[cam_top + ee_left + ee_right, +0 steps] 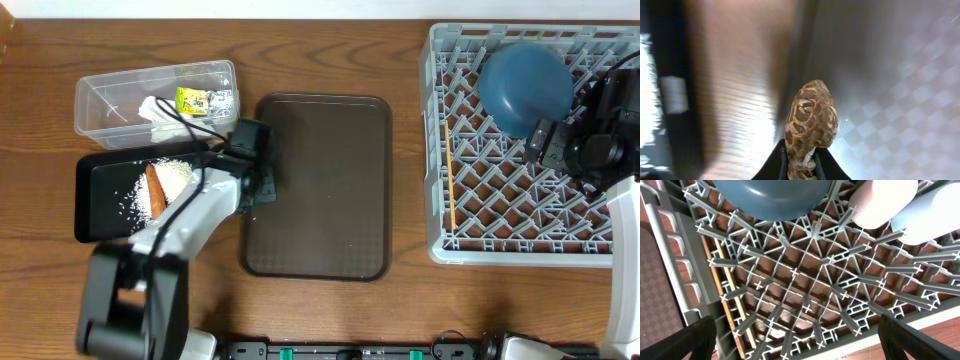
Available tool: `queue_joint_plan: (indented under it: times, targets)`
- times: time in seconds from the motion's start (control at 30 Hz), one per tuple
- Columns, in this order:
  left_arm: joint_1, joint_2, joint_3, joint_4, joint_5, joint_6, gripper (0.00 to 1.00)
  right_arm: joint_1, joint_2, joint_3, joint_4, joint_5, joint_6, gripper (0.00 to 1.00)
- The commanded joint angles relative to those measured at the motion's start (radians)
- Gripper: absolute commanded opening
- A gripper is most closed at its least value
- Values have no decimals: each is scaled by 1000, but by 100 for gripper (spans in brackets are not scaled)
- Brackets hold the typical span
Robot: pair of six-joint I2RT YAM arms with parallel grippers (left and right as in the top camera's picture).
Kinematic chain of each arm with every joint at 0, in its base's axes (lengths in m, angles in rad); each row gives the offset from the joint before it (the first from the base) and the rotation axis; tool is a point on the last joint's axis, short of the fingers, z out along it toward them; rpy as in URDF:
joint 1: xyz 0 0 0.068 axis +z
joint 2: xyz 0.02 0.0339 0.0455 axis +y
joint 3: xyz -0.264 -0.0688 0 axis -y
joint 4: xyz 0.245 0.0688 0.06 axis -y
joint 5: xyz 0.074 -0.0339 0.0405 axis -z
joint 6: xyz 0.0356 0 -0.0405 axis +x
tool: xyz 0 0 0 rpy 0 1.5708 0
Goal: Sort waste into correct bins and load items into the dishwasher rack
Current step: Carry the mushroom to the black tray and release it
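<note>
My left gripper (801, 161) is shut on the small brown mottled food bit (810, 122). In the overhead view it (257, 183) is at the left edge of the brown serving tray. The clear tub (100, 95) holds white tissue (155, 110) and the foil wrapper (200, 100). The black tray (95, 200) holds the carrot stick (156, 190) and rice (177, 175). The grey rack (520, 215) holds the dark blue bowl (525, 85), chopsticks (452, 190), a pink cup (882, 202) and a light blue cup (935, 215). My right gripper (797, 340) is open above the rack. The white bowl is hidden.
The brown serving tray (325, 190) lies between the bins and the rack. The two bins sit side by side at the left, with my left arm (180, 225) reaching over the black tray's right end. My right arm (590, 150) covers the rack's right side.
</note>
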Motion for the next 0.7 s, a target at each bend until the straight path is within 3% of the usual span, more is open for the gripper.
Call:
queue_joint_plan:
  times: [0.0, 0.23, 0.67]
  targets:
    - [55, -131, 12, -8, -74, 0, 13, -4, 8, 3, -2, 11, -11, 96]
    - [236, -223, 11, -14, -140, -1, 14, -4, 8, 3, -2, 11, -11, 96]
    - [507, -40, 9, -4, -128, -35, 14, -4, 8, 3, -4, 10, -11, 96]
